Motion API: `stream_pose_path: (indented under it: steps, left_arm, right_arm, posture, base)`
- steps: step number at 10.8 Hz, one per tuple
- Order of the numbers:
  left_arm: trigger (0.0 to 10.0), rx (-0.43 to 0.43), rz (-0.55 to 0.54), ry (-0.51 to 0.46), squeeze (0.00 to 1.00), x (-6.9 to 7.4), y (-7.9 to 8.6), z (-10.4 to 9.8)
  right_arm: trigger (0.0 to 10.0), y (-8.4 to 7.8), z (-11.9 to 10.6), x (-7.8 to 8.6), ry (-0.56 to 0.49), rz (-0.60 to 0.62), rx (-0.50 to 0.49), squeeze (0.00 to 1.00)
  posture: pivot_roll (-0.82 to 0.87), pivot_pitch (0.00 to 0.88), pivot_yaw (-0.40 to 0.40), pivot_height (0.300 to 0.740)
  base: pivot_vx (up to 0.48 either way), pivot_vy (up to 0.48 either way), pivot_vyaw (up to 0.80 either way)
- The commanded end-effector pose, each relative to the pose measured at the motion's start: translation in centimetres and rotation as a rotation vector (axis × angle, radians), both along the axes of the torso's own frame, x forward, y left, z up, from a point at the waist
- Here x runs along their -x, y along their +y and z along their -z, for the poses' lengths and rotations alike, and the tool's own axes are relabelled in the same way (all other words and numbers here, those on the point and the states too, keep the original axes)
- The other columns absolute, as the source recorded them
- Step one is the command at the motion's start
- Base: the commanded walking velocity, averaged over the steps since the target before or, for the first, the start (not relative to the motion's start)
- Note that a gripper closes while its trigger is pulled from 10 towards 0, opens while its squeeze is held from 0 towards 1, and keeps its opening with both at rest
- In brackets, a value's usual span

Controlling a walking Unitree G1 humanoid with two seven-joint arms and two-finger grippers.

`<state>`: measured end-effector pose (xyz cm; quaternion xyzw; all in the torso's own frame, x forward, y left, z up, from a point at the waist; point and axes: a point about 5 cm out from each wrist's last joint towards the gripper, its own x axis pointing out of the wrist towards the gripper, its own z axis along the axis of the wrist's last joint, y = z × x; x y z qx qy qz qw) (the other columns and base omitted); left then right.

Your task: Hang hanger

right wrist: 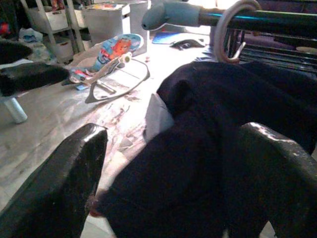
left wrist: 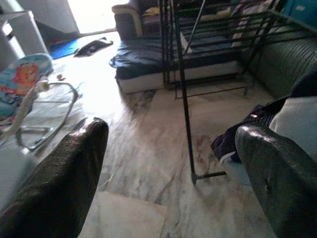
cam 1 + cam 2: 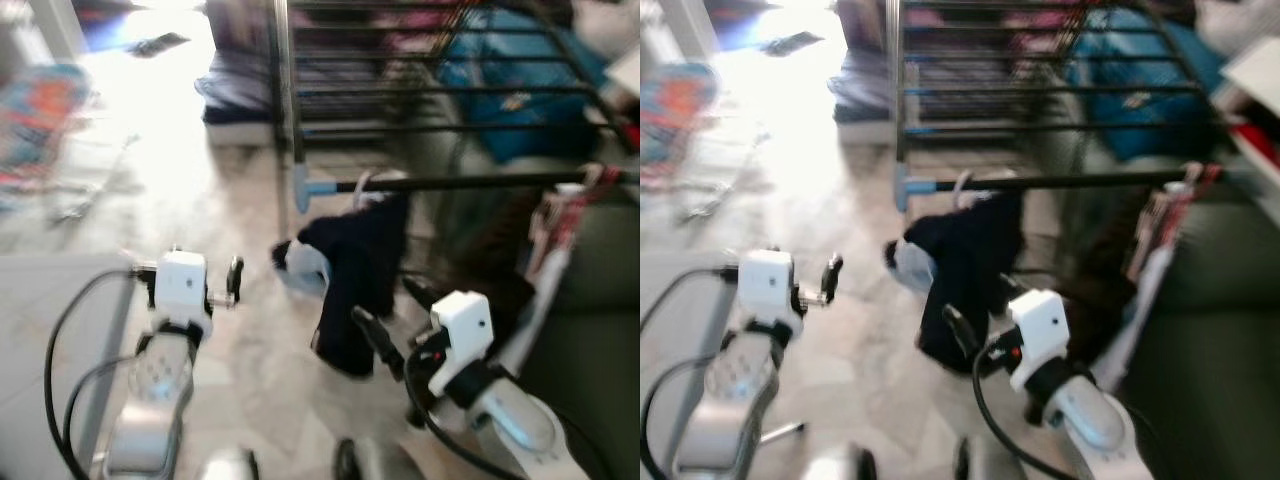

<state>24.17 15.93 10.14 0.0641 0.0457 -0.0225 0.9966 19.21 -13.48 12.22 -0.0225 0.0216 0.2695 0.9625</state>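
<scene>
Hanger hook [image 1: 232,30] sits looped over black rail [image 3: 470,183] of drying rack, beside rail's blue end cap [image 1: 171,15]. Dark navy garment [image 3: 355,275] droops from hanger toward marble floor [image 2: 148,163]. Right gripper [image 1: 168,193] spread wide, nothing held, fingers flanking garment, close up. Left gripper [image 2: 168,173] also wide, nothing held, out over floor, well apart from garment. Around: baby bouncer [image 1: 111,59] on floor, dark mattress [image 2: 163,57] behind rack's thin legs, green sofa [image 3: 590,300] at robot's right. Head views blurred.

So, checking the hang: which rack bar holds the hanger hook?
The front bar with the blue end cap; the hanger hook loops over it, dark garment below.
</scene>
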Motion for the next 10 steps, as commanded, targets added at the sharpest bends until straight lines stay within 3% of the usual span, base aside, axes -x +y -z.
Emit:
stream_pose_path:
  steps: [1,3,4,8,10]
  left_arm:
    - [10.0,-0.010,0.001,0.006,0.00,-0.1,-0.1,0.0]
    - [10.0,-0.009,0.004,0.001,0.00,-0.4,-0.1,-0.1]
    - [10.0,-0.008,0.007,-0.006,0.00,-0.5,-0.2,-0.2]
    - [10.0,0.001,0.046,-0.013,0.00,-0.8,-0.7,-0.4]
    - [10.0,0.006,0.096,-0.012,0.00,-0.7,-1.3,-0.3]
  right_arm:
    - [10.0,0.1,-0.6,0.1,-0.034,0.009,0.004,0.18]
    - [10.0,-0.3,-0.9,-0.3,-0.071,0.054,0.020,0.15]
    - [10.0,-1.1,-1.1,-1.1,-0.111,0.152,0.054,0.00]
    - [10.0,-4.4,-1.7,-2.5,-0.230,0.440,0.254,0.00]
    - [10.0,-4.9,-1.2,-2.7,-0.202,0.486,0.247,0.00]
  posture:
    - [-0.08,0.108,-0.005,0.740]
    - [-0.08,0.106,-0.005,0.740]
    - [-0.08,0.106,-0.007,0.740]
    - [-0.08,0.100,-0.010,0.740]
    - [-0.08,0.098,-0.010,0.740]
  base:
    - [0.000,0.000,0.00]
    - [0.000,0.000,0.00]
    - [0.000,0.000,0.00]
    - [0.000,0.000,0.00]
    - [0.000,0.000,0.00]
